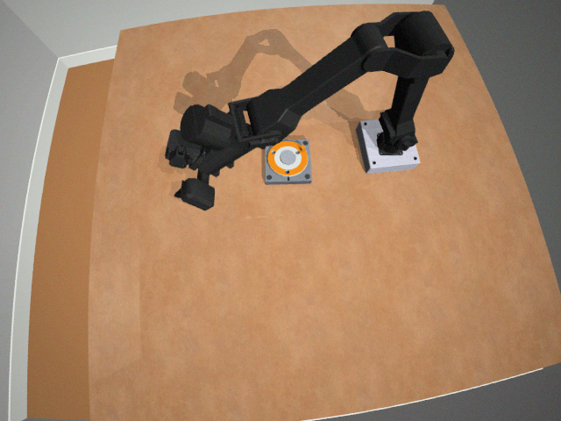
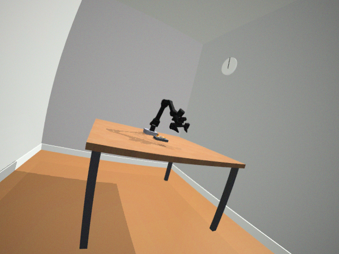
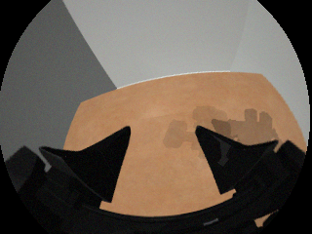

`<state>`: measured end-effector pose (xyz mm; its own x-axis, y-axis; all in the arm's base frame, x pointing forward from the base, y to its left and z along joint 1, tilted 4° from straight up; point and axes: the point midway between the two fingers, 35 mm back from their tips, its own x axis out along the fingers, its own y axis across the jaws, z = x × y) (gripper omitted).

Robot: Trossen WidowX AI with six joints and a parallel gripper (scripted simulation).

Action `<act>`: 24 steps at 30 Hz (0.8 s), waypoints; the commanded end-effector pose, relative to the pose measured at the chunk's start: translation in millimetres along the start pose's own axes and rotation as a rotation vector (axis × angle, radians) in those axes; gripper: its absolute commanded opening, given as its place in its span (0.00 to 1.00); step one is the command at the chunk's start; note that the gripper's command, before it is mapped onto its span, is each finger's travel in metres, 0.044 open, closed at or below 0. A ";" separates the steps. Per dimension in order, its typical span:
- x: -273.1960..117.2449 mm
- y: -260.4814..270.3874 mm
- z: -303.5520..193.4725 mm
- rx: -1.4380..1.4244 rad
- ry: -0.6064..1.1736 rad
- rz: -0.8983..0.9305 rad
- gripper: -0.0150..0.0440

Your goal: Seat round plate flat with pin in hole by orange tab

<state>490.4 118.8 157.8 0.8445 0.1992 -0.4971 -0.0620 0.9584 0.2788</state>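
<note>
A grey-walled room with an orange floor and a round wall clock (image 2: 229, 65) holds a wooden table (image 1: 289, 289) on dark legs. The black arm (image 1: 312, 92) reaches out from its pale mount (image 1: 389, 153) and passes over the grey base (image 1: 287, 161), carrying the claw (image 1: 188, 172) beyond it and well above the wood. The claw is spread wide, gripping nothing, apparently staged before any approach. The round plate (image 1: 287, 157), orange-ringed, sits on its central post (image 1: 287, 156) untouched; whether the pin lies inside the hole is too small to tell.
</note>
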 end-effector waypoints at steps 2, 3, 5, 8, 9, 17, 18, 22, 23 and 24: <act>-5.4 -11.6 -7.7 -0.019 0.047 -0.028 0.84; -13.2 -25.6 -17.6 -0.041 0.108 -0.060 0.80; -37.3 -57.6 -43.7 -0.089 0.263 -0.128 0.71; -71.2 -87.5 -73.9 -0.128 0.442 -0.180 0.58; -73.6 -89.2 -75.8 -0.130 0.453 -0.183 0.53; -161.8 -125.7 -135.9 -0.160 0.825 -0.208 0.25; -171.2 -127.4 -141.3 -0.159 0.860 -0.205 0.25; -198.7 -130.4 -156.2 -0.154 0.960 -0.190 0.25; -198.7 -130.4 -156.2 -0.154 0.960 -0.190 0.25; -198.7 -130.4 -156.2 -0.154 0.960 -0.190 0.25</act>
<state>262.2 -13.8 93.0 0.1119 0.0417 -0.9928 -0.0813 0.9962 0.0327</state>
